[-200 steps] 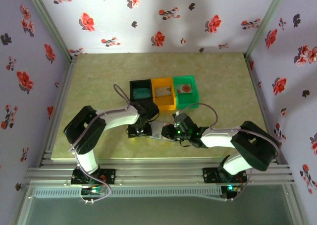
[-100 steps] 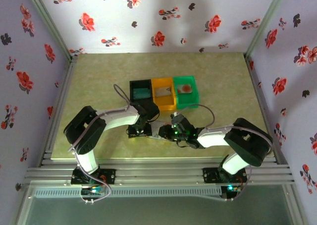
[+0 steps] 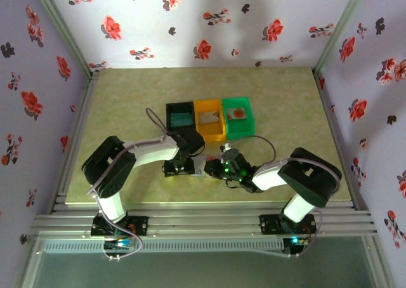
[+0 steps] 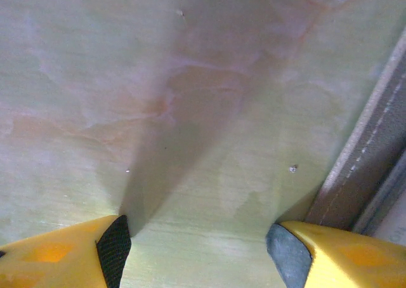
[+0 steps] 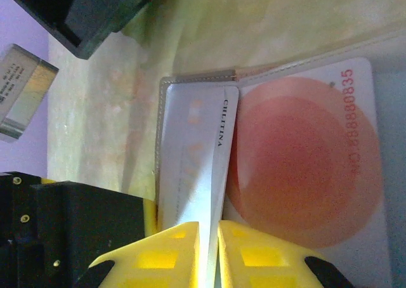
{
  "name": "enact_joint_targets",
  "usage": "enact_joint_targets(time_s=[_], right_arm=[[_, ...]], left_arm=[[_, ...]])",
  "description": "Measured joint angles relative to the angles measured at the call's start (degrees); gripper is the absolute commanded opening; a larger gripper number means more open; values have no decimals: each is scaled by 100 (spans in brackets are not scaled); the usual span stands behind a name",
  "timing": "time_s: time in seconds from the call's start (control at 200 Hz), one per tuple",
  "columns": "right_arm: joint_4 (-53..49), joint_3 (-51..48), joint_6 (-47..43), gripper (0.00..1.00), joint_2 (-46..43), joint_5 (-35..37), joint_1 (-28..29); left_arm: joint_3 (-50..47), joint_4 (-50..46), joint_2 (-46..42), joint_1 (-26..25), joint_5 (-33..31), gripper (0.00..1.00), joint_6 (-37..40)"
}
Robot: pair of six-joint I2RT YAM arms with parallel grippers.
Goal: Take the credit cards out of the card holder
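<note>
Down by the holder [image 5: 388, 110], right gripper [image 5: 208, 232] has just pinched shut on a white card [image 5: 196, 155]; left gripper [image 4: 202, 250] gapes empty. Pulling out should follow.

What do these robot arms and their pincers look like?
Both the left arm and right arm are built of chunky black and white segments, with thin grey cables looping alongside. Small green lights glow near the right wrist. The left gripper and right gripper have yellow fingers, the left's tipped with dark pads.
</note>
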Motion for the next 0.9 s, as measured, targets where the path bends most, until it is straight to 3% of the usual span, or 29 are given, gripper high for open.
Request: enact_joint_targets(time_s=[0.115,0.21,0.45,0.9], right_arm=[[415,-68,0,15,170,0,-28],[632,-107,-11,6,262,11,-37],[612,-153,-4,0,212,28,-52],[-166,-442,-111,0,-695,24,-212]], left_arm=[[-2,4,0,-15,-26,68,-22],[-7,9,0,-31,-37,68,-42],[-11,15,0,-33,-42,68,-44],[-17,24,0,-52,-76,68,-72]])
